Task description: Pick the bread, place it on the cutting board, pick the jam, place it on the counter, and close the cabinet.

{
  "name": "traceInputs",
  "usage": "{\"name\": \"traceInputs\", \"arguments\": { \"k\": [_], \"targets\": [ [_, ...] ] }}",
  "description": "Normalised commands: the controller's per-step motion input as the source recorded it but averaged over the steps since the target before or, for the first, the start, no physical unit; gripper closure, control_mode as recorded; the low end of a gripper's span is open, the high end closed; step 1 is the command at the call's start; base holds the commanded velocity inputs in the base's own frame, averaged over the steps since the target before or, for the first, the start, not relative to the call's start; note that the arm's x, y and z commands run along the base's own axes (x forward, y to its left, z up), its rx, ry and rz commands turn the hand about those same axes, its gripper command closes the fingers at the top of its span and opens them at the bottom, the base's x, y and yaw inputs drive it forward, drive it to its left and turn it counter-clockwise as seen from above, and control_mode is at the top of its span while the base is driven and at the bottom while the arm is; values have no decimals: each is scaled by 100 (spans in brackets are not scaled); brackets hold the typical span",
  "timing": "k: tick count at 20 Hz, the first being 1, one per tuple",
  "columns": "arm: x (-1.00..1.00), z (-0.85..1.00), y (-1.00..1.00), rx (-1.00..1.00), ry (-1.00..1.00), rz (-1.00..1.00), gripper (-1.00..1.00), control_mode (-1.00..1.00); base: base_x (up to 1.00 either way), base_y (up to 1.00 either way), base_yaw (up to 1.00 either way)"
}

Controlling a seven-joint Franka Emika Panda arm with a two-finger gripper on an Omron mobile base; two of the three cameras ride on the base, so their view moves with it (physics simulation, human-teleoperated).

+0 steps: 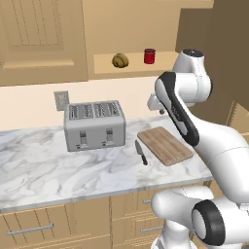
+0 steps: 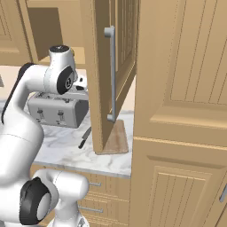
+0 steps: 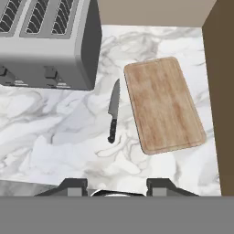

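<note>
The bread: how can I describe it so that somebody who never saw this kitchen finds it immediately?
Look above the marble counter at the open shelf of the wall cabinet, over the toaster. Two small things sit there side by side. The bread is the lumpy golden-brown roll on the left; the jam on the right is a smooth red jar.

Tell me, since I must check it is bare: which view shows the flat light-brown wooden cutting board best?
The hand view: the cutting board shows whole and bare. The left base view shows it obliquely; in the right base view, the open cabinet door hides most.
</note>
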Motion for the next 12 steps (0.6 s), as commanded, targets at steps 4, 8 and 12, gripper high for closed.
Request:
{"name": "traceInputs", "arguments": {
  "k": [4,8,12],
  "targets": [
    [-5,14,0,0,-5,0,-100,-100,0,0,0],
    [-14,36,0,0,-18,0,-100,-100,0,0,0],
    [-5,44,0,0,-26,0,-100,-100,0,0,0]
  ]
}}
